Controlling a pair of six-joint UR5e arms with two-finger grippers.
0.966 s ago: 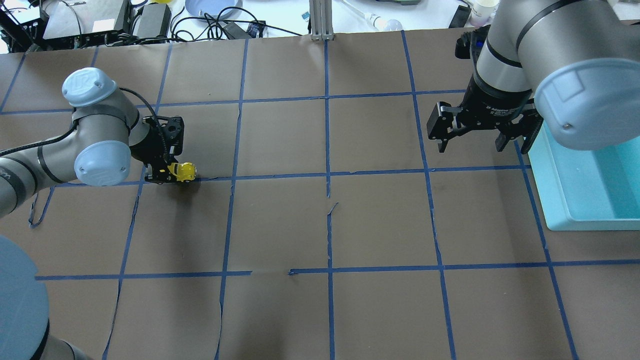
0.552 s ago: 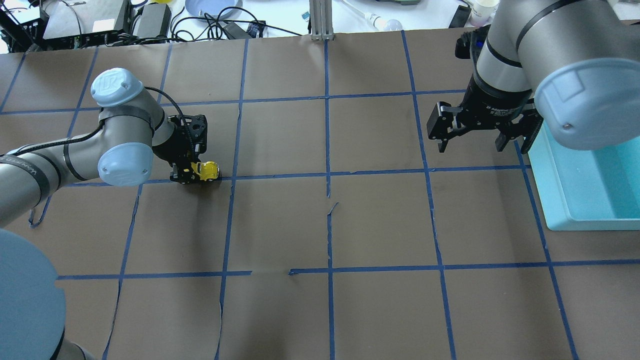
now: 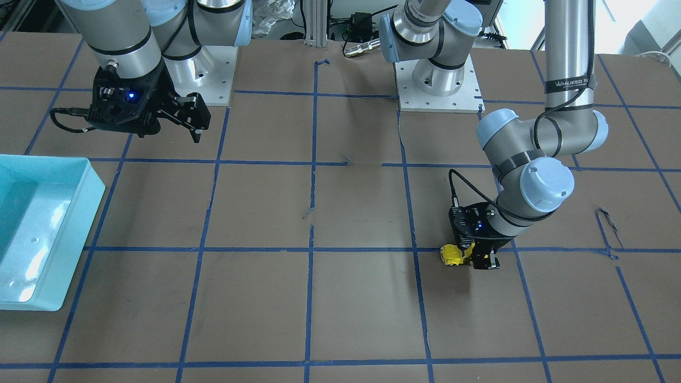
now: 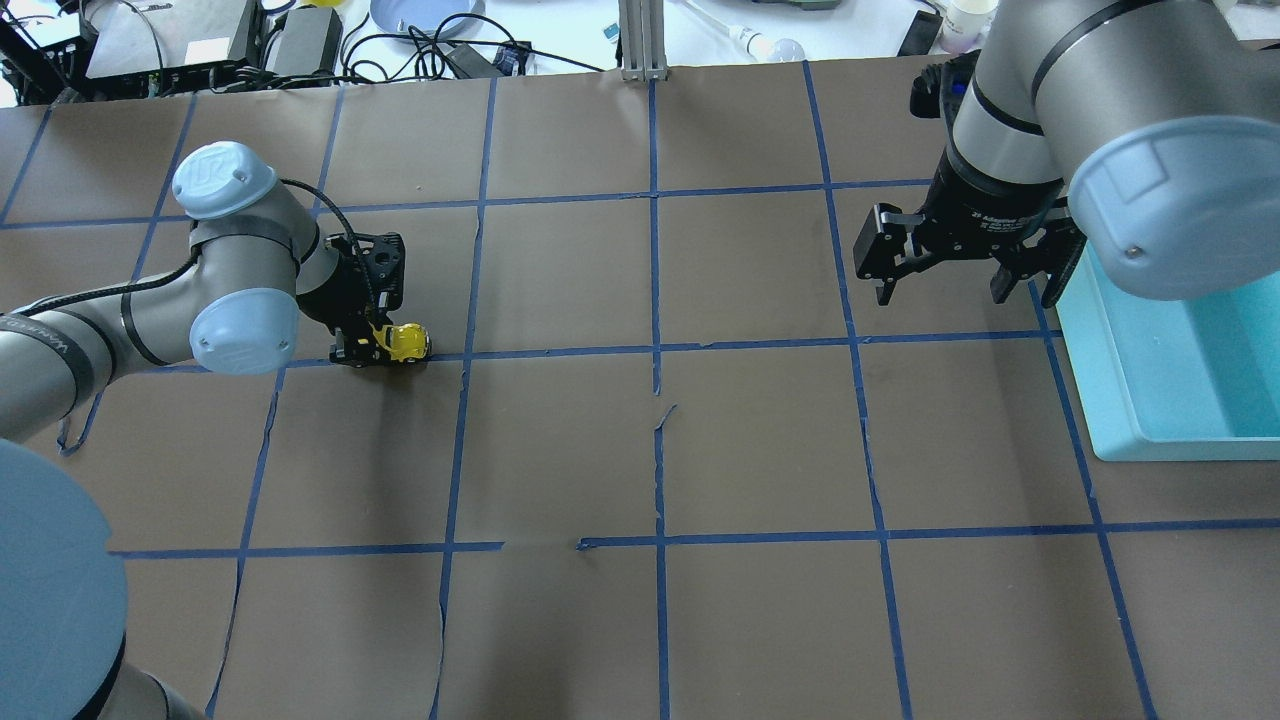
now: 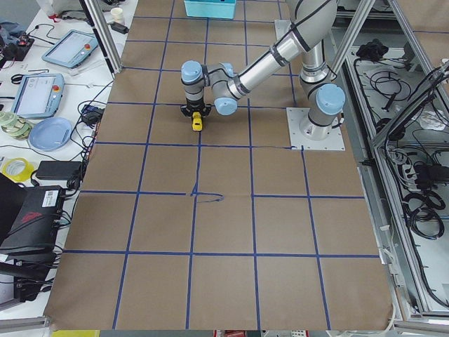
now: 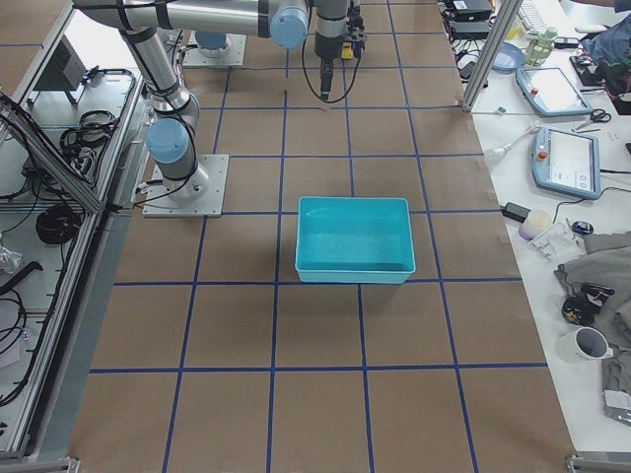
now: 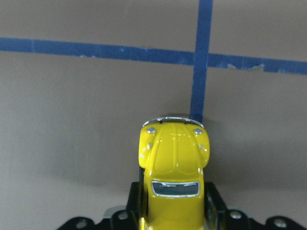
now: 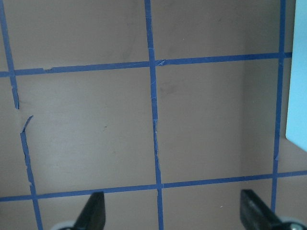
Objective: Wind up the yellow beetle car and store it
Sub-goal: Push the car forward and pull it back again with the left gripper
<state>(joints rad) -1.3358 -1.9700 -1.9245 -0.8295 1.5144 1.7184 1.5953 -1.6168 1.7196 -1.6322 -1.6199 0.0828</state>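
Note:
The yellow beetle car (image 4: 407, 343) is held low over the brown table, on a blue tape line at the left. My left gripper (image 4: 375, 347) is shut on its rear half, and its nose points away from the gripper. The car also shows in the front view (image 3: 451, 255), the left side view (image 5: 198, 122) and the left wrist view (image 7: 175, 167). My right gripper (image 4: 962, 290) is open and empty, hovering at the right next to the bin. Its fingertips (image 8: 93, 213) stand wide apart in the right wrist view.
A teal bin (image 4: 1100, 390) stands at the table's right edge; it is empty in the right side view (image 6: 355, 236). Blue tape lines grid the brown paper. Cables, a tablet and other gear lie beyond the far edge.
My left arm carried the car to the right along the tape line, then drew it back a little to the left. The right arm has not moved.

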